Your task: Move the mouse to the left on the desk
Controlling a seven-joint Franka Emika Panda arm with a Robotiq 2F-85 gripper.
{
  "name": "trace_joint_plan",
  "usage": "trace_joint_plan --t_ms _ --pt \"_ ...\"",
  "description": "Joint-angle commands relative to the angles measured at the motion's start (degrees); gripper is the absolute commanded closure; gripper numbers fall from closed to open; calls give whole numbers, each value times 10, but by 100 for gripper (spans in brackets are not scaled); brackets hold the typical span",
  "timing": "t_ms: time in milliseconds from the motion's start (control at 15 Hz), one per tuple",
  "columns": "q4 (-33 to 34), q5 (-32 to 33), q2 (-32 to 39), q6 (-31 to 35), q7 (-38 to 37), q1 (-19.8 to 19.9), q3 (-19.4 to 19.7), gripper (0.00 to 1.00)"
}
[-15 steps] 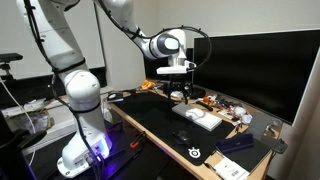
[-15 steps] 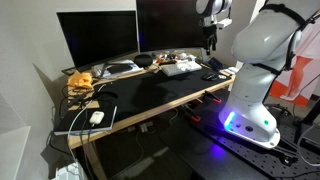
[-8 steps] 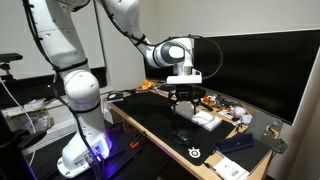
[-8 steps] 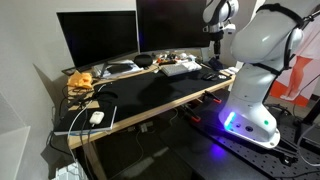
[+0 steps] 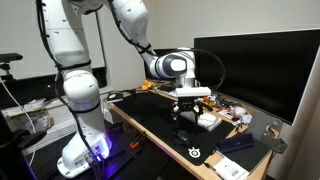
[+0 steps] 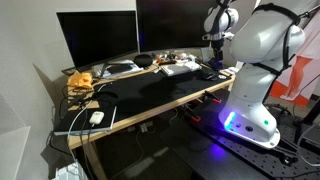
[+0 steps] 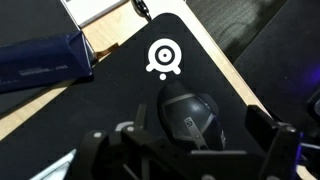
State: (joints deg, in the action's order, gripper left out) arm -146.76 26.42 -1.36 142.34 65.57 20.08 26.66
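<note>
Wrist view shows the mouse (image 7: 190,115) resting on the tabletop (image 7: 120,100) beside the white logo (image 7: 163,58), wide-open jaws hovering above it without gripping, so grasping and the leftward move both remain.

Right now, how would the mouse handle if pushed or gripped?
Probably rigid: the mouse shows a hard domed shell. Likely slides, not rolls, lying flat on the mat. Its rounded sides might slip from a loose pinch.
</note>
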Motion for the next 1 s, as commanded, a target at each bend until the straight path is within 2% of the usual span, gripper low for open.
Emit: trace_joint_plan --t_ms 0,400,933 --pt "2 -29 35 41 87 17 -7 0" --pt "8 -34 95 65 156 34 -13 0" --pt "10 -7 133 119 134 17 -37 0"
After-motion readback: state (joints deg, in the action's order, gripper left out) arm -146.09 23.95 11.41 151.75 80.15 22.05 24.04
